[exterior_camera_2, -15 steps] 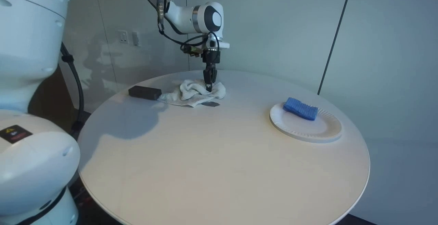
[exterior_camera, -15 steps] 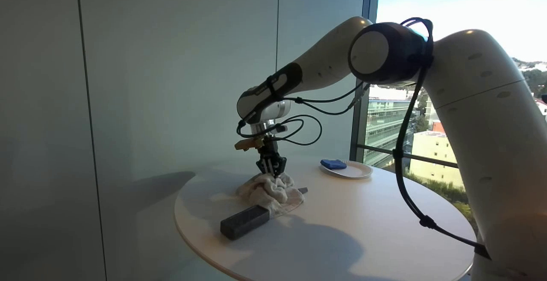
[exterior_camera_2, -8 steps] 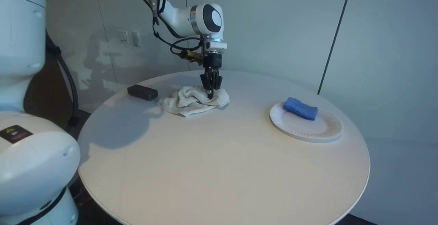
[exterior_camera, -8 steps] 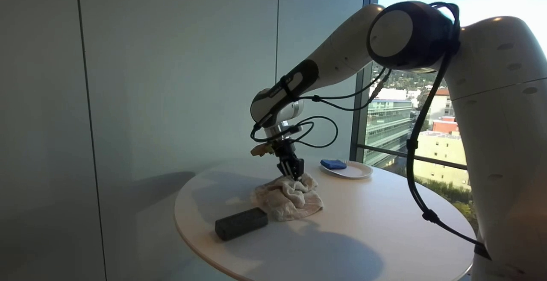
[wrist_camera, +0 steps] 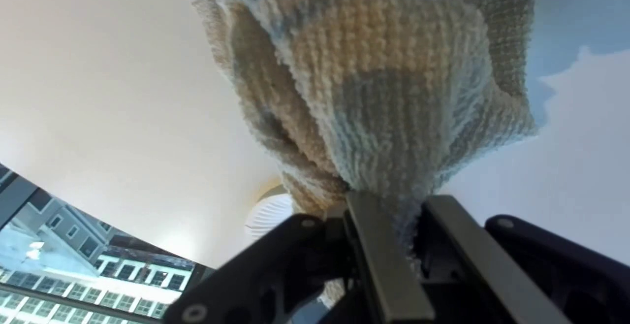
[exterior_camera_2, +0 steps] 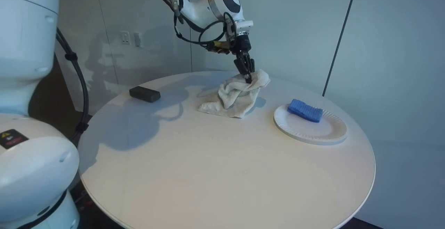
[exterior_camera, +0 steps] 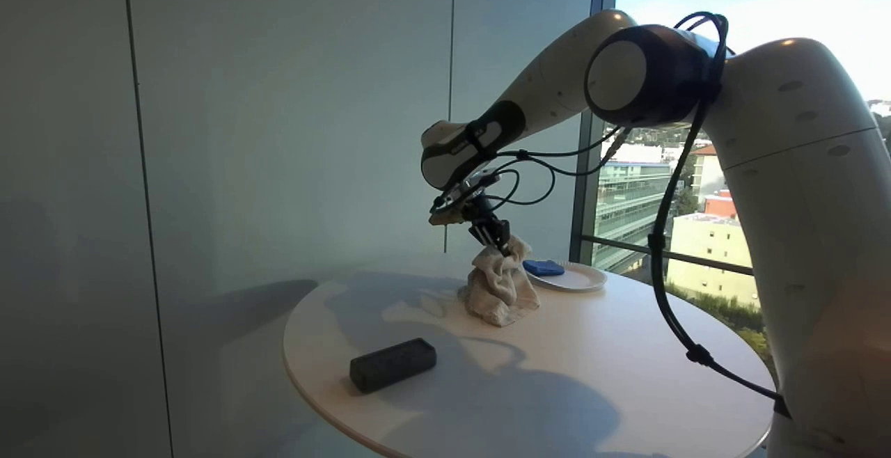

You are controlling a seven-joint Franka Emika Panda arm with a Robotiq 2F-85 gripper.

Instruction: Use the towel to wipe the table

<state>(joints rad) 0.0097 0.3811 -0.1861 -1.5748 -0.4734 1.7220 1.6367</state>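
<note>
In an exterior view, a black two-fingered gripper (exterior_camera: 502, 249) pinches a bunched fold of a cream, nubbly cloth towel (exterior_camera: 498, 292). The towel hangs below it, the lowest corner at or close to the round white table (exterior_camera: 605, 346). The step in hand looks like drawing the towel into a wiping stroke. To do it well, the gripper should come down until more cloth lies flat beneath it, then sweep with light, even pressure. The white and black jointed arm (exterior_camera: 550, 79) bends high behind and above the gripper, then slopes down to it, leaving the gripper slanted rather than upright.

In an exterior view, that slant leans toward a white fluted plate (exterior_camera_2: 321, 131) bearing a blue ribbed sponge or folded cloth (exterior_camera_2: 305, 110), near the gripper but apart from the towel. A dark rectangular block (exterior_camera_2: 145, 94) lies well apart on the opposite side. A stroke should turn back short of both.

In the wrist view, the fingers (wrist_camera: 386, 260) squeeze a narrow neck of towel that fans out ahead of them; how many layers are caught cannot be told, so gentle pulls seem wise.
</note>
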